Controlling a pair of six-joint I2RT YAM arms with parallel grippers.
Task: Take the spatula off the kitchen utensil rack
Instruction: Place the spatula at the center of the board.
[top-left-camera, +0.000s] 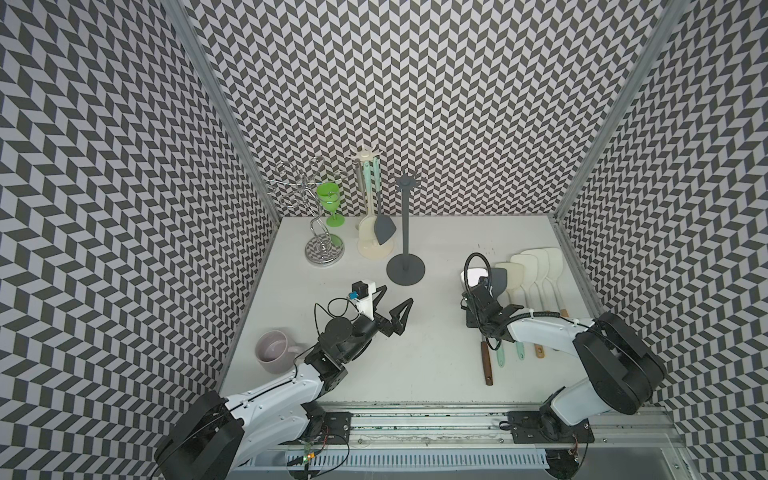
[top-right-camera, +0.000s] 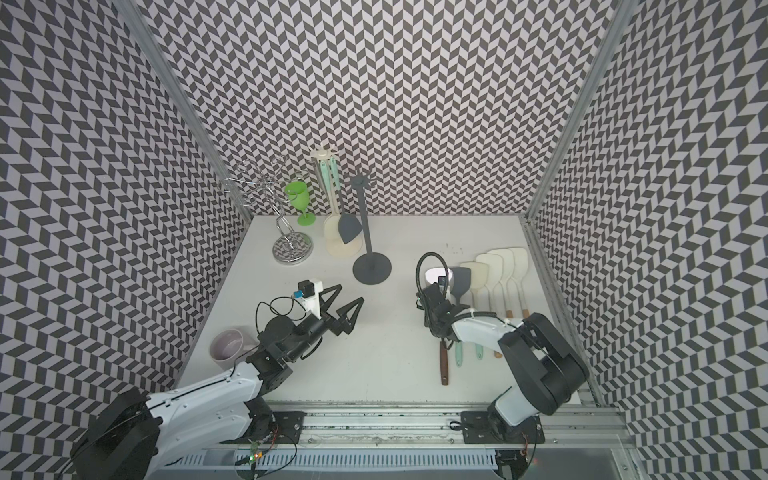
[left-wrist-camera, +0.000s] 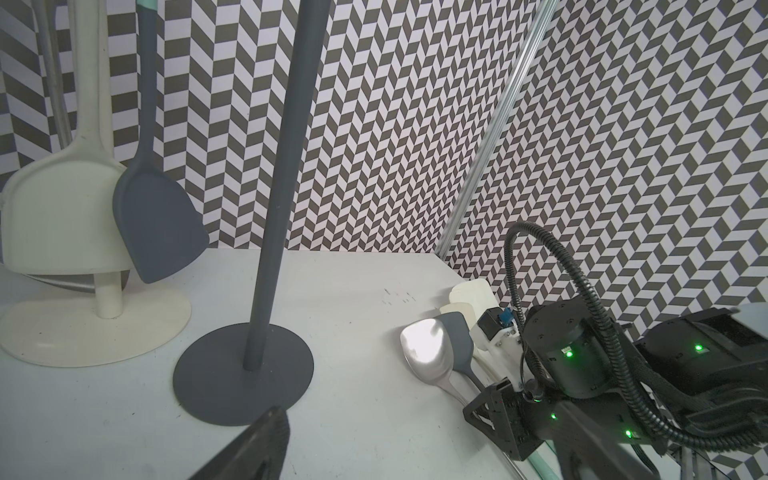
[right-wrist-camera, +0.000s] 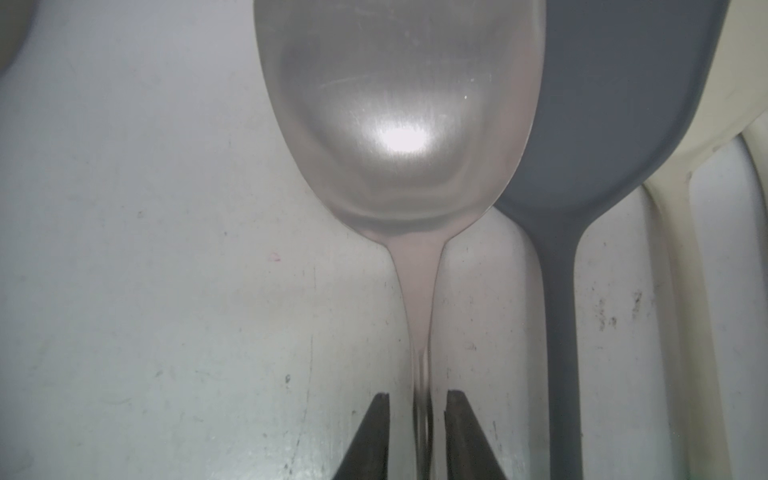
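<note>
The left arm (top-left-camera: 282, 390) reaches from the front rail toward mid-bench, its wrist raised and its jaws spread wide on nothing, their black triangular fingers aimed at the grey rack (top-left-camera: 405, 249). Two dark fingertips show in the left wrist view. The right arm (top-left-camera: 540, 330) folds back on itself, elbow high by the right wall and wrist tipped down over a row of utensils. Its jaws stand narrowly apart, straddling the thin neck of the steel spatula (right-wrist-camera: 399, 124) with a sliver of gap on each side. That spatula lies flat on the white, scuffed bench (top-left-camera: 415, 353), off the racks. Its brushed, spoon-like blade catches a bright glare, and its brown wooden handle points to the front. Just beside it lies a matte grey spatula (right-wrist-camera: 615, 104), then overlapping cream spatulas (top-left-camera: 536, 266). The grey rack is a slim matte post on a round foot with a bare hook crown. The cream rack (top-left-camera: 376, 249) behind it carries a cream spatula (left-wrist-camera: 62, 208) and a grey one (left-wrist-camera: 162, 224) hanging blade down.
</note>
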